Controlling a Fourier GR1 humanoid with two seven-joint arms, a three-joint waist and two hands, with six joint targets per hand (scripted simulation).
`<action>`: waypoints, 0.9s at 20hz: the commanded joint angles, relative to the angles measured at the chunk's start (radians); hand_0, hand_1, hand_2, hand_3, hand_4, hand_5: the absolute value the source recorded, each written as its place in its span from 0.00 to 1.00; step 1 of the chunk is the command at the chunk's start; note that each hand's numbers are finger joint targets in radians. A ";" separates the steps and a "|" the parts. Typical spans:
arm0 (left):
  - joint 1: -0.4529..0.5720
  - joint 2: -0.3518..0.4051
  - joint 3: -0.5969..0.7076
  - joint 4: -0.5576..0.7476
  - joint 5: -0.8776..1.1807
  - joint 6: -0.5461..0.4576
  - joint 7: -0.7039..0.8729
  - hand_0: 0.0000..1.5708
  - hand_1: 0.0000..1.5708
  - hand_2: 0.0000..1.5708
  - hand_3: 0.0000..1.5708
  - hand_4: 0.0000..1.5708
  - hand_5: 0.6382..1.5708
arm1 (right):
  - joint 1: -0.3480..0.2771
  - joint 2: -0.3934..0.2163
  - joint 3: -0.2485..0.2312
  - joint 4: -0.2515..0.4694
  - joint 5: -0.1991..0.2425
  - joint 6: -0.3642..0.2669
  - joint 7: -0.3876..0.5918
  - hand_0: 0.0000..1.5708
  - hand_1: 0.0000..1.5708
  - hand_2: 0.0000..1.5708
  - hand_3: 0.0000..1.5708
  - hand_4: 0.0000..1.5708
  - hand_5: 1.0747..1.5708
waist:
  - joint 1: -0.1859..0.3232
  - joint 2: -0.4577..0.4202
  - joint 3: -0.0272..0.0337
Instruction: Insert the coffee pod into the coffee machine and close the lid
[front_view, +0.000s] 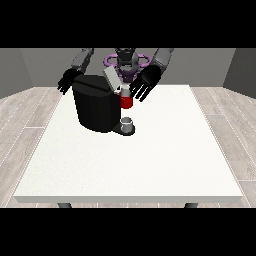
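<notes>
Front view only. Coffee machine (95, 107) standing on the white surface (130, 165), toward 11 o'clock from the surface's middle, black and bulky. Lid (111, 79) raised and tilted, a pale grey flap sticking up at the machine's top edge toward 1 o'clock, so not yet closed. Red part (126, 101) at the machine's 3 o'clock side, just below the lid, with something small and pale (124, 90) sitting on top of it, probably the coffee pod, already at or in the holder; cannot tell whether fully seated. Small grey cup (128, 123) below it on the machine's base, toward 5 o'clock from the machine's body. Judged from this: pod placement done or nearly done, lid closing left. Hand at the view's right (145, 82) hanging just beside the pod at its 2 o'clock, fingers spread and pointing down, relaxed and open, holding nothing that shows; close to the lid, seemingly placed to push it down. Hand at the view's left (66, 81) at the machine's 10 o'clock, behind its far corner, fingers loosely spread, empty as far as can be made out; touching the machine or not, cannot tell.
</notes>
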 joint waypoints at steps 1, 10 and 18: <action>0.007 0.041 -0.004 0.044 -0.025 -0.015 -0.023 0.00 0.00 0.00 0.00 0.00 1.00 | -0.020 -0.007 0.021 -0.057 0.006 -0.001 0.063 0.00 0.00 0.00 0.00 0.28 1.00 | -0.038 0.018 -0.0027; 0.020 -0.018 -0.012 0.001 -0.033 -0.030 0.013 0.00 0.00 0.00 0.00 0.00 1.00 | 0.030 -0.005 -0.001 0.015 0.004 -0.005 0.006 0.00 0.00 0.00 0.00 0.24 1.00 | 0.010 -0.050 -0.0023; 0.093 -0.025 -0.007 -0.017 -0.031 -0.036 -0.011 0.00 0.00 0.00 0.00 0.00 1.00 | 0.061 -0.002 -0.003 -0.007 -0.016 0.004 0.033 0.00 0.00 0.00 0.00 0.24 1.00 | 0.053 -0.127 -0.0025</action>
